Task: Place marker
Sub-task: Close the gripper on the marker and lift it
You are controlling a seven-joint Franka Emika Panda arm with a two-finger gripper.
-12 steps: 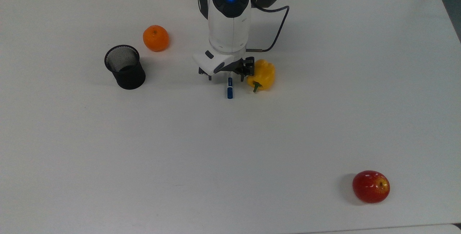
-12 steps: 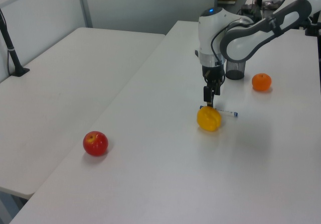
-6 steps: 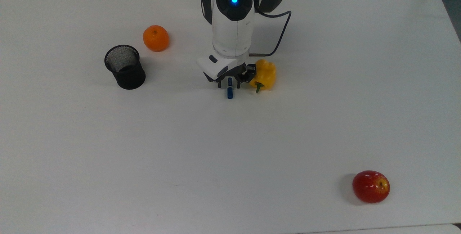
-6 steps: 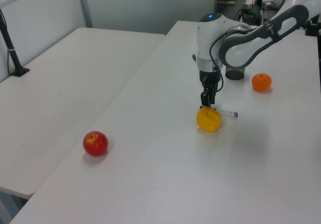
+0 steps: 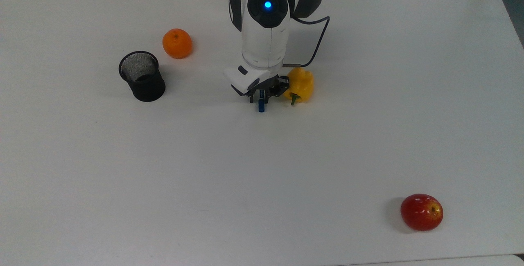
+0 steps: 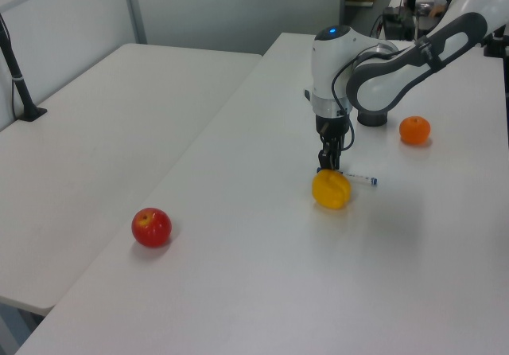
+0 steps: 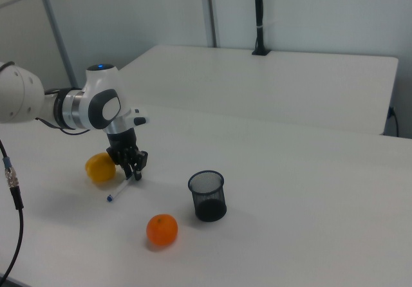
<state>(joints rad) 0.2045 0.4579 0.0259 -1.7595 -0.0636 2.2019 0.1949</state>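
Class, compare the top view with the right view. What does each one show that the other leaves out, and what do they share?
Top view's extra: the red apple, alone at the top view's lower right. Right view's extra: the marker's white barrel, lying flat beside the yellow pepper. Shared: the pincer low over the marker, the pepper, the orange and the black mesh cup.

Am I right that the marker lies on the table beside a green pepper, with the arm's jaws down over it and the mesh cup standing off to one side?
Not quite: the pepper is yellow, not green, as the top view shows. The rest holds: the marker lies on the table beside it, the gripper is down over the marker, and the mesh cup stands apart toward the top view's left.
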